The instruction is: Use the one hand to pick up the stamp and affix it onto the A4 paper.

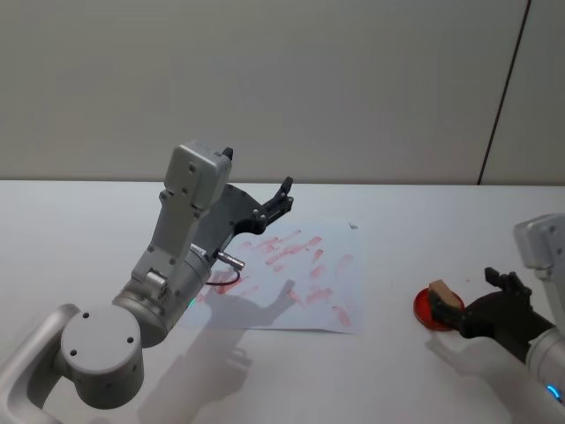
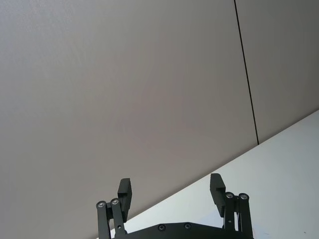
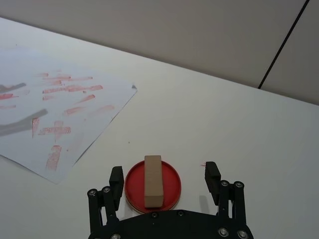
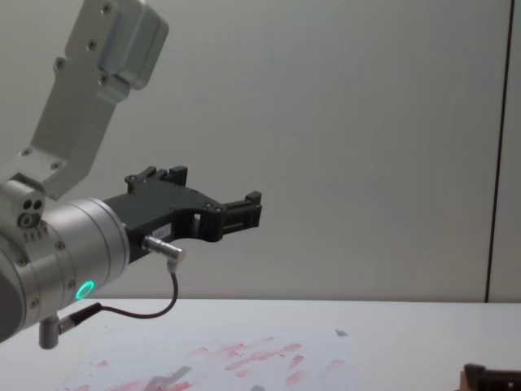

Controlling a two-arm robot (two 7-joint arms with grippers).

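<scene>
Right gripper cropped, jaws apart, near stamp

In the head view, the lower left of the frame is taken up by the left arm. Its open tool is held raised above the far edge of the A4 paper, and a cable hangs below the wrist over the sheet's left part. The sheet's right half is uncovered. A bare strip of worktop is seen between the paper's right edge and the red ink pad. The stamp on the pad is flanked by the parted fingers of the right tool. In the right wrist view a gap is seen between the stamp and each finger.
</scene>
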